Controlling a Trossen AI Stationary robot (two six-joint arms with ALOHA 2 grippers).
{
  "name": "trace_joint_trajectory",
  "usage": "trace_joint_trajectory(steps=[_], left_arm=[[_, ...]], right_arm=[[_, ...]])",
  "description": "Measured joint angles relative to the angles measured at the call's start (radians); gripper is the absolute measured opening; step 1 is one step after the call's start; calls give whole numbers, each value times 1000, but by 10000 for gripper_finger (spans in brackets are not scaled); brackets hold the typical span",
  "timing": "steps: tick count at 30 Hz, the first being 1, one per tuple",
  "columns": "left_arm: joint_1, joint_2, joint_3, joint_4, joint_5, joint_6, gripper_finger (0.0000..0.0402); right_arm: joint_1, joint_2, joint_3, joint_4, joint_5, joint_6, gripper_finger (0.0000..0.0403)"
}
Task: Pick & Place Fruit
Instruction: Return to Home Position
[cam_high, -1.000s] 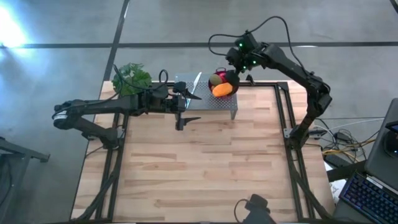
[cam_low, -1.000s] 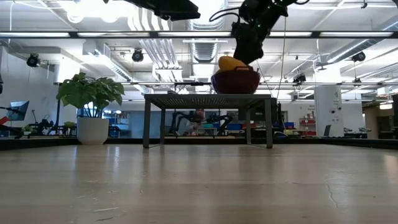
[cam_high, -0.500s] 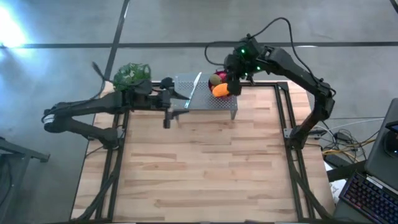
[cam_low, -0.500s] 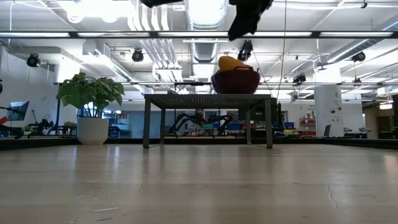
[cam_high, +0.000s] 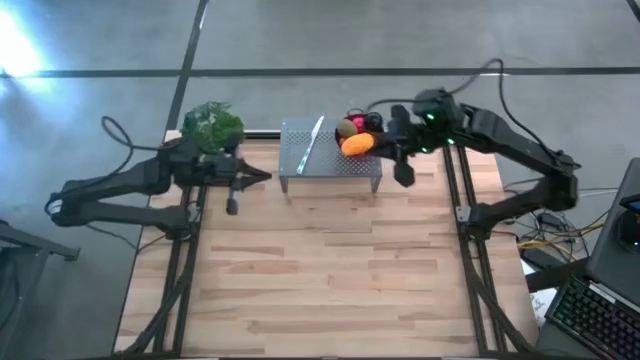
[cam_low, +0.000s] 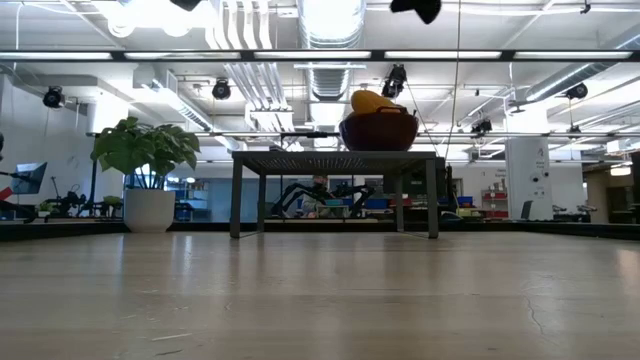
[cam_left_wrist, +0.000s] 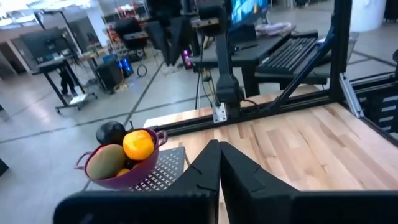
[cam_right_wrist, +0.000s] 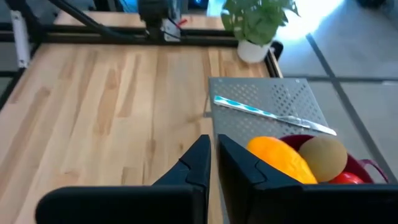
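The fruit lies in a purple colander bowl (cam_high: 357, 136): an elongated orange one (cam_right_wrist: 279, 155), an olive-green one (cam_right_wrist: 323, 155), a red one (cam_right_wrist: 346, 179) and a dark ball (cam_left_wrist: 111, 132). The bowl stands on the right end of a perforated metal stand (cam_high: 330, 158). My left gripper (cam_high: 265, 177) hangs shut and empty left of the stand, pointing level at it (cam_left_wrist: 219, 163). My right gripper (cam_high: 385, 143) hangs shut and empty just right of the bowl, tipped down toward the table (cam_right_wrist: 213, 157).
A knife (cam_right_wrist: 273, 112) lies across the stand's top beside the bowl. A potted leafy plant (cam_high: 212, 125) stands at the table's far left corner. Bare wooden table top (cam_high: 320, 270) spreads in front of the stand. Black frame rails (cam_high: 460, 200) run along the table's sides.
Both grippers have shut on nothing. My left gripper has drawn back from the stand toward the table's left edge. My right gripper has risen from above the bowl and swung toward the table's near side, almost leaving the low view. The fruit and bowl have stayed put.
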Motion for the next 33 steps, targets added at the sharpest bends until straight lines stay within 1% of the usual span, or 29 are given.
trace_joint_trajectory(steps=[4,10,14,18,19,23,25,28,31,33], left_arm=[[0,-110,-76,8,0,-2,4],[0,-248,-230,139,0,-8,8],[2,-335,-302,141,0,-14,4],[5,-430,-348,144,-1,-33,3],[7,-450,-361,145,-1,-44,3],[9,-524,-418,170,0,-95,3],[10,-544,-450,201,-2,-124,3],[11,-571,-482,176,-15,-155,3],[16,-604,-491,114,-82,-156,4],[17,-628,-488,103,-99,-163,4]], right_arm=[[9,-136,-161,106,-1,20,27],[9,-338,-414,317,-21,41,14],[9,-456,-552,393,-24,42,9],[-10,-559,-673,469,-31,40,8],[-19,-577,-704,491,-53,42,8],[-73,-620,-837,626,-198,78,8],[-95,-631,-888,686,-203,104,8],[-103,-649,-937,729,-196,149,8],[-68,-692,-968,762,-196,184,8],[-26,-735,-993,770,-162,207,8]])
